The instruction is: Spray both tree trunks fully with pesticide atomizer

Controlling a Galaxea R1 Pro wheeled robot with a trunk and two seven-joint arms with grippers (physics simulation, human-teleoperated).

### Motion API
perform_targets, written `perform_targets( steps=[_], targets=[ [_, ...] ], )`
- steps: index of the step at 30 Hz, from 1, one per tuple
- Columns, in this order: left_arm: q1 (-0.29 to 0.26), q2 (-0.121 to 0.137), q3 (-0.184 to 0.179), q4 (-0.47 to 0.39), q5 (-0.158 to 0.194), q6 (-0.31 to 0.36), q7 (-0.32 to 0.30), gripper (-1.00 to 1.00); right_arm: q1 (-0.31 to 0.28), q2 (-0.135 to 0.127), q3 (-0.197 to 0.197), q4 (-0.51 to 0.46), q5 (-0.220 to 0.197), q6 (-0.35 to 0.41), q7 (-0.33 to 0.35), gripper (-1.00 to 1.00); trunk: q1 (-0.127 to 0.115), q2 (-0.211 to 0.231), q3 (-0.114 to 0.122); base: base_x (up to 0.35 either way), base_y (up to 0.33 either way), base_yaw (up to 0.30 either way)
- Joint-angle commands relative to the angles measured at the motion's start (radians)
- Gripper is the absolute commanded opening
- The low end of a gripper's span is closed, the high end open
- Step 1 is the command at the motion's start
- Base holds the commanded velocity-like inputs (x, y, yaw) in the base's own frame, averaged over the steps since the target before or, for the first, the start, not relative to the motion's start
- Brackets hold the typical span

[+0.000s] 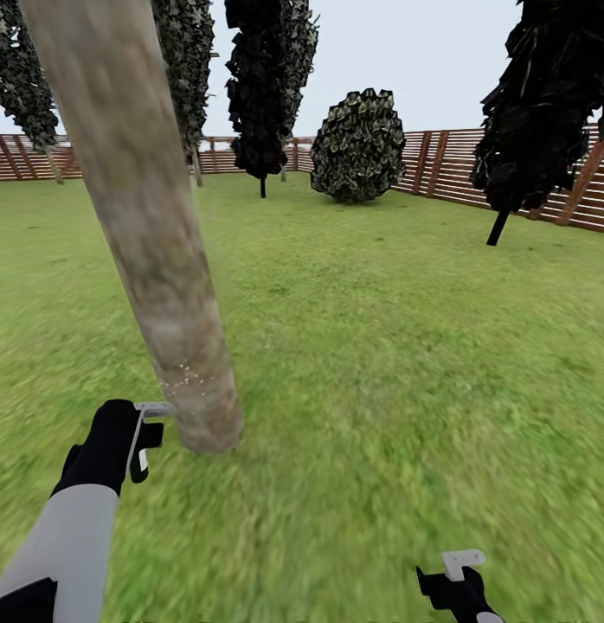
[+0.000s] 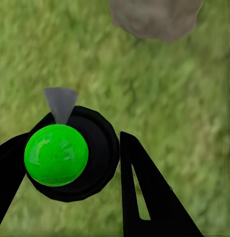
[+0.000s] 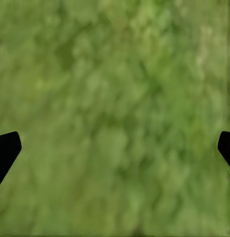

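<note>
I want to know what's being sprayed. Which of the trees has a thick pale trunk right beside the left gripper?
The tree trunk leaning up from beside the left gripper and its pesticide atomizer; the dark trees by the fence stand on thin stems.

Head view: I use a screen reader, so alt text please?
The left pincer holds the atomizer low against a thick pale trunk, white droplets speckling the bark. Lawn, dark trees and a fence lie beyond.

Head view: high up, looking forward and down over the lawn (image 1: 380, 346) to the fence (image 1: 510, 173).
Left wrist view: close, facing down at grass beside the tree trunk (image 2: 154, 17).
Right wrist view: close, straight down on grass.
Shared: trunk (image 1: 155, 260) and lawn.
</note>
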Motion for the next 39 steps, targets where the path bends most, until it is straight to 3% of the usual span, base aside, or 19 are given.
perform_targets(
  steps=[1, 20, 25, 30, 32, 34, 37, 39],
  targets=[
    [-0.001, 0.0, 0.002, -0.001, -0.011, 0.003, -0.01, -1.0, -0.001, 0.0, -0.005, 0.001, 0.01, -0.002, -0.001, 1.0, 0.0, 0.0, -0.001, -0.097, -0.267, 0.0],
    [-0.003, 0.003, 0.01, -0.002, -0.011, 0.002, -0.01, -1.0, -0.001, 0.0, -0.005, 0.002, 0.011, -0.002, -0.002, 1.0, 0.0, 0.0, -0.001, -0.066, -0.271, 0.001],
    [0.0, 0.002, 0.009, 0.0, -0.01, 0.001, -0.011, -1.0, -0.001, 0.0, -0.005, 0.001, 0.01, -0.002, -0.002, 1.0, 0.0, 0.0, -0.001, -0.095, -0.273, 0.193],
    [0.002, 0.049, 0.031, 0.003, -0.012, -0.005, -0.016, -1.0, -0.001, 0.0, -0.005, 0.001, 0.01, -0.002, -0.002, 1.0, 0.0, 0.0, -0.001, -0.025, -0.273, 0.273],
    [0.003, 0.056, 0.034, 0.012, -0.011, -0.006, -0.016, -1.0, -0.001, 0.0, -0.005, 0.001, 0.01, -0.002, -0.002, 1.0, 0.0, 0.0, -0.001, 0.03, -0.273, 0.277],
    [0.002, 0.043, 0.032, 0.016, -0.01, -0.007, -0.015, -1.0, -0.001, 0.0, -0.005, 0.001, 0.011, -0.002, -0.002, 1.0, 0.0, 0.0, -0.001, 0.112, -0.265, 0.223],
    [0.001, -0.007, 0.029, 0.017, -0.011, -0.009, -0.01, -1.0, -0.001, 0.0, -0.005, 0.001, 0.011, -0.002, -0.002, 1.0, 0.0, 0.0, -0.001, 0.197, -0.22, 0.063],
    [0.001, -0.016, 0.029, 0.017, -0.011, -0.009, -0.012, -1.0, -0.001, 0.0, -0.005, 0.001, 0.01, -0.002, -0.002, 1.0, 0.0, 0.0, -0.001, 0.231, -0.197, 0.016]
  ],
)
